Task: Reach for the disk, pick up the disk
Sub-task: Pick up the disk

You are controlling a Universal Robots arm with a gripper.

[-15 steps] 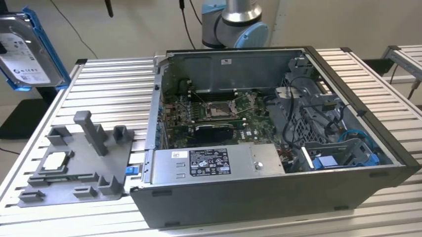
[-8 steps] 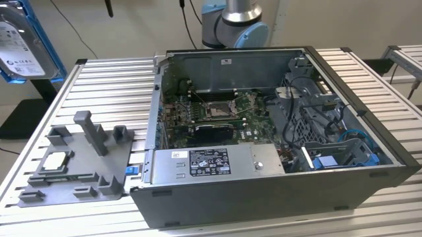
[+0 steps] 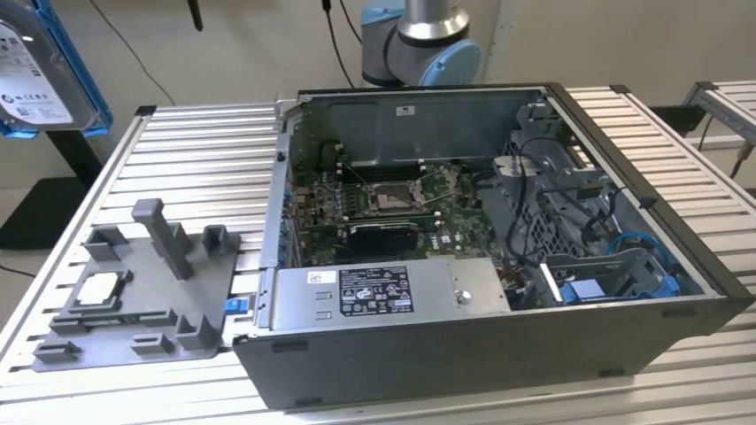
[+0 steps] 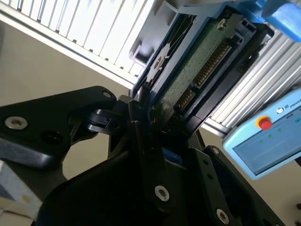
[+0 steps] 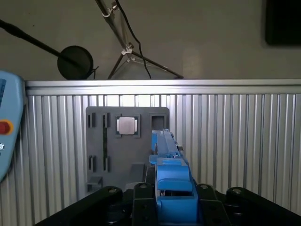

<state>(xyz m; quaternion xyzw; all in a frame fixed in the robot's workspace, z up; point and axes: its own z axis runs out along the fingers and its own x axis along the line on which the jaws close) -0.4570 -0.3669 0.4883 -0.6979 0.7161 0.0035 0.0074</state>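
We count one disk, one gripper, one open computer case and one slatted metal table. On that table we count one grey fixture tray, and on it one small silver square chip. We also count one robot arm base and one pale blue teach pendant.

light: even, soft | glare: table slats bright | case interior dim, perhaps shadowed
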